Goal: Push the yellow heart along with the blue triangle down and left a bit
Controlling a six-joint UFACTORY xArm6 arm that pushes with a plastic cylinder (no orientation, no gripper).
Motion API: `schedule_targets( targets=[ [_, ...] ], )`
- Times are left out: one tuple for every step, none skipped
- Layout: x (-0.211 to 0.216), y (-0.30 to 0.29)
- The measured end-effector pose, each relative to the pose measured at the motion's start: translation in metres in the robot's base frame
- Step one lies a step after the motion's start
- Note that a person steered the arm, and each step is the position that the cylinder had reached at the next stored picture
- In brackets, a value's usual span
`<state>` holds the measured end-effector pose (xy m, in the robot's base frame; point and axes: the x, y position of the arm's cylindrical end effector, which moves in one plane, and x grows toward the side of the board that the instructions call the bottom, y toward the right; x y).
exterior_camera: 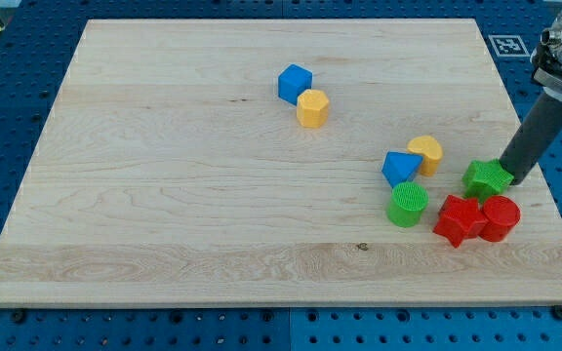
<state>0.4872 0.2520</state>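
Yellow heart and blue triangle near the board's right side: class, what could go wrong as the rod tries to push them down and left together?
1. My tip sits beside the green star-shaped block, right of the pair, and could drag it along.
2. The green round block touches the blue triangle block from below, blocking that path.
3. The yellow heart block may slide off the triangle and separate.

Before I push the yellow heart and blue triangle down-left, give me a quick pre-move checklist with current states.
1. Yellow heart touching blue triangle: ok, they sit together.
2. My tip placed up-right of the pair: not ok, it sits at the green star, to the pair's right.
3. Down-left path free: not ok, green cylinder sits just below the triangle.
4. Red star and red cylinder off the path: ok.
5. Tip's very end visible: cannot tell, star partly hides it.
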Motion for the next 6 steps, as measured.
schedule_targets(
  targets=[
    [-0.018, 0.004],
    [-0.04, 0.004],
    [-0.049, -0.013],
    [-0.046, -0.039],
    [-0.036, -0.054],
    [-0.018, -0.073]
  ],
)
